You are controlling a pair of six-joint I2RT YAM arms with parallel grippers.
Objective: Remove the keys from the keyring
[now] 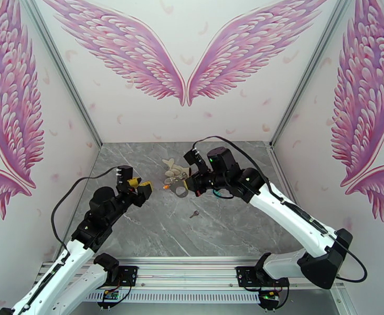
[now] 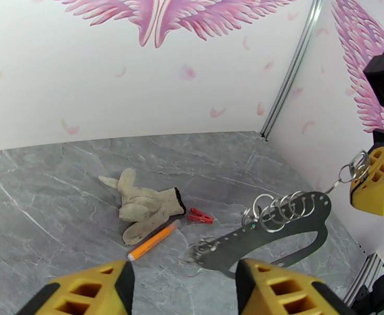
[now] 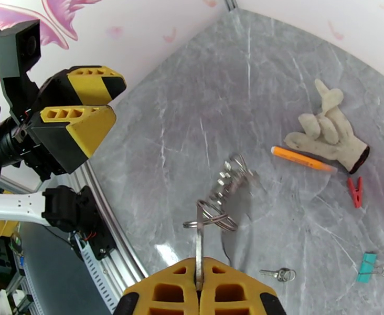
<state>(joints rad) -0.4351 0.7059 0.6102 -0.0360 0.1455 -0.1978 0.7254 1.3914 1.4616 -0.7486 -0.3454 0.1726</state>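
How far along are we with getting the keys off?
Done: one loose key lies on the table. In hand: the right tool is shut on the keyring; the left tool is open and empty nearby. Left: several keys and rings hang on the keyring.

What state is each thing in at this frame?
left gripper: open, empty.
right gripper: shut on the keyring.
keyring: held off the table, rings threaded.
keys: bunch hanging on keyring.
loose key: detached, lying on table.
glove: lying limp.
teal clip: closed.
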